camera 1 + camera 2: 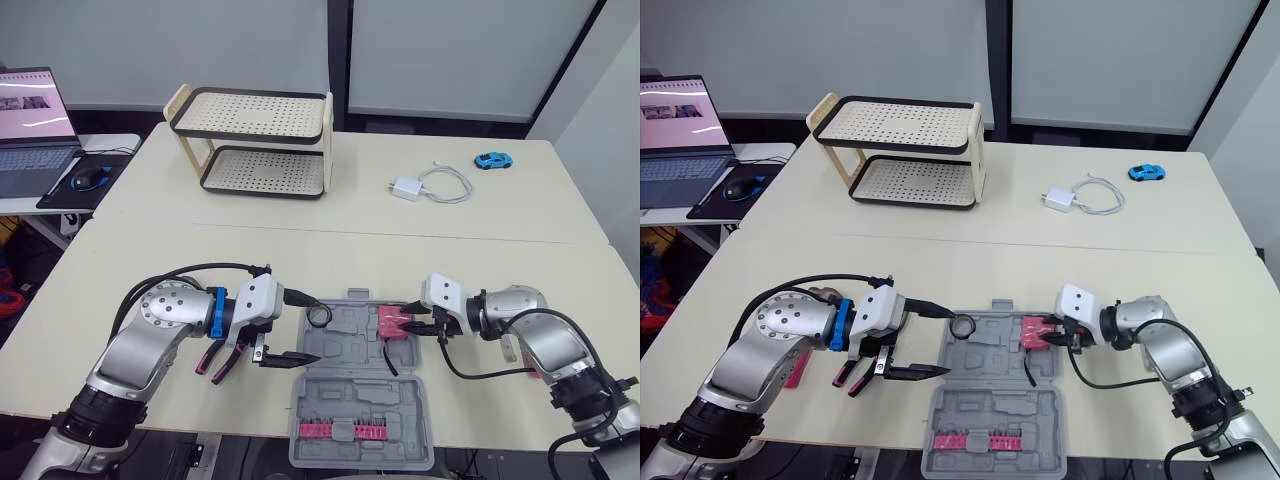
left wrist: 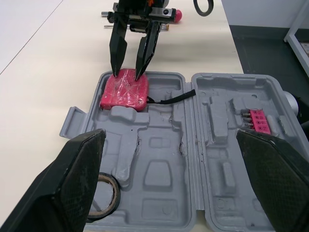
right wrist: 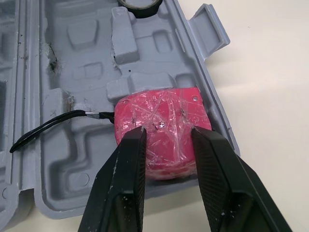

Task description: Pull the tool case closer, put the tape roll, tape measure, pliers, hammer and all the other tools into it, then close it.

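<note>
A grey tool case (image 1: 340, 345) lies open on the cream counter (image 1: 250, 260), near its front edge, with both robot arms reaching in from either side. The right gripper (image 3: 168, 135) hangs over the pink tape measure (image 1: 393, 324), which sits in a moulded recess at the right end of the case's far half. Its jaws are partly spread, with the tips down at the measure's shiny top face rather than around its sides. The measure's black strap (image 1: 385, 355) trails across the tray toward the hinge.

The left gripper (image 2: 169, 135) hovers at the case's left side with its jaws spread wide and nothing between them. The tape roll (image 1: 962, 326) lies inside the case at the far left corner, just beside that gripper. A pink strip of bits (image 1: 343, 431) is seated in the near half of the case.

Farther back on the counter stand a two-tier perforated rack (image 1: 255, 140), a white charger (image 1: 405, 188) with its coiled cable, and a blue toy car (image 1: 491, 160), all well apart from the case. A laptop (image 1: 30, 120) and mouse (image 1: 90, 178) sit on a side desk to the left.
</note>
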You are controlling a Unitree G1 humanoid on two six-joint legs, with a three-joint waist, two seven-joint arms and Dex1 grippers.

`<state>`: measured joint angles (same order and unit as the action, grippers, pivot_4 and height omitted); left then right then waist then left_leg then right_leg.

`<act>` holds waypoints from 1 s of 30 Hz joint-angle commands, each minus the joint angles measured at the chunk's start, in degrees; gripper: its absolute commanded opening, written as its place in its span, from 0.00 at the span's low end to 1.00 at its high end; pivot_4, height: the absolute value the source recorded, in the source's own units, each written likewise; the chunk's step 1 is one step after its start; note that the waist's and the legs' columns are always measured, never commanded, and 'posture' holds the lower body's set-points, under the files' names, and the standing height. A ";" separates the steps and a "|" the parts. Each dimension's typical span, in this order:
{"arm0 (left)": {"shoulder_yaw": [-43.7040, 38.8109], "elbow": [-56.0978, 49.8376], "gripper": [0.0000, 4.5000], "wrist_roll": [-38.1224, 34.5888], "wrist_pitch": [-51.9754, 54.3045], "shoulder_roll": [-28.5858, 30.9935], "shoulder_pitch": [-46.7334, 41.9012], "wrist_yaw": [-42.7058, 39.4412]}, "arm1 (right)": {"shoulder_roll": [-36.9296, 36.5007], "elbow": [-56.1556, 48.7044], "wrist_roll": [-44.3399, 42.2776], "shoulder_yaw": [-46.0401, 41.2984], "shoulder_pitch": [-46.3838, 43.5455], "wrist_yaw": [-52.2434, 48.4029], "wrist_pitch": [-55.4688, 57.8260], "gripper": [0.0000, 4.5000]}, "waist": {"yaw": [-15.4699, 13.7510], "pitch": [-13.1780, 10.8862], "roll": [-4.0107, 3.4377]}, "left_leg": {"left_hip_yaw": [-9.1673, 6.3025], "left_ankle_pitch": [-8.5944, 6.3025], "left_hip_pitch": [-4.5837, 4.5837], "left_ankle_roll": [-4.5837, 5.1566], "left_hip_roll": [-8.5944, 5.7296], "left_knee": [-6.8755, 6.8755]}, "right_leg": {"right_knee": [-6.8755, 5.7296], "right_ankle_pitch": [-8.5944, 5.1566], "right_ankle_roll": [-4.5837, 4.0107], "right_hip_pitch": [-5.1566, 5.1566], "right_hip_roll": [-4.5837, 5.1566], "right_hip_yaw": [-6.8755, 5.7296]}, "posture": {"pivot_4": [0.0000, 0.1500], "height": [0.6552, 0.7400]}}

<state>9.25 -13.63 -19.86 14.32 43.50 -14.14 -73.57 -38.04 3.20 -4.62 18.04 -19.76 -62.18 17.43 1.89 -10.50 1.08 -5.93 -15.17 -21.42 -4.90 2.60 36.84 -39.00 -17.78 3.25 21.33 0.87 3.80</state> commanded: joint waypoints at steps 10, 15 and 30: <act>-0.20 -1.93 1.00 -0.52 0.11 0.45 0.01 0.22 | -1.06 11.67 6.85 5.80 1.25 -0.74 -1.10 0.33 | -0.12 0.18 0.23 | 0.03 0.00 0.34 0.00 0.00 -0.02 | 0.03 -0.01 0.00 -0.34 0.01 0.01 | 1.00 0.94; -0.70 -1.81 1.00 -0.74 0.50 0.46 -0.09 0.62 | 1.21 9.71 4.40 3.15 0.56 0.81 -5.66 0.33 | -0.04 0.18 0.24 | 0.03 -0.01 0.50 0.01 0.00 -0.06 | 0.07 -0.02 0.00 -0.53 0.01 0.01 | 1.00 0.94; -21.07 9.78 1.00 -4.17 1.61 6.35 6.96 6.13 | -7.33 -23.68 -8.43 -16.39 8.58 1.82 7.20 0.33 | 0.07 -0.19 -0.22 | -0.04 0.00 -0.47 0.00 0.01 -0.05 | 0.01 0.00 0.00 0.48 0.01 -0.05 | 1.00 0.94</act>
<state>-6.44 -6.05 -22.94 15.83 48.39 -8.56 -69.01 -43.05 -15.44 -10.50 6.73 -13.84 -60.50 22.30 1.97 -10.69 0.85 -5.97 -15.17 -21.91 -4.90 2.60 36.77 -38.97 -17.78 3.25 21.83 0.89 3.76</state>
